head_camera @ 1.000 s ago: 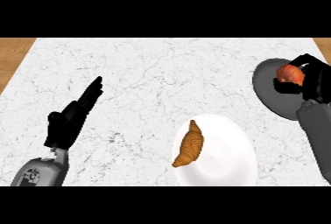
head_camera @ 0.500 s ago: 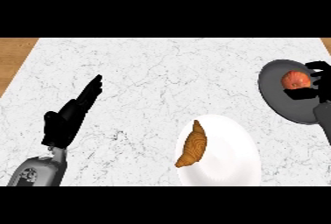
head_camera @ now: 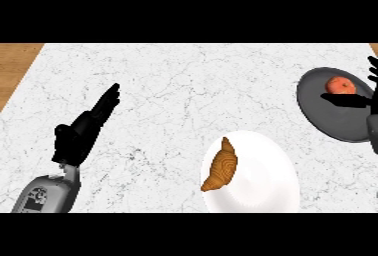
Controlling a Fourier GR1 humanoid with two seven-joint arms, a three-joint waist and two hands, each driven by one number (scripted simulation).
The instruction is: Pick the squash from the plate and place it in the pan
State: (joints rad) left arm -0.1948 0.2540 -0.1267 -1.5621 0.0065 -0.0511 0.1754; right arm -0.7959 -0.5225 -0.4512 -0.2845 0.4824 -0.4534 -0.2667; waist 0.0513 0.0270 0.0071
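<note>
The squash point(head_camera: 339, 85), small, round and orange-red, lies in the dark grey pan point(head_camera: 332, 122) at the right edge of the counter. My right hand point(head_camera: 354, 100) is open beside it at the view's right border. Its thumb stretches over the pan just below the squash, its fingers are straight, and it holds nothing. The white plate point(head_camera: 262, 172) sits at the front centre with a brown croissant point(head_camera: 221, 167) on its left side. My left hand point(head_camera: 81, 132) rests open at the left, fingers pointing up and away.
The white marble counter point(head_camera: 192, 85) spreads between my hands. Wooden floor point(head_camera: 15, 60) shows past its left edge.
My right hand has let go of the squash and drawn back to the right. The squash now lies uncovered in the pan. My left hand has not moved.
</note>
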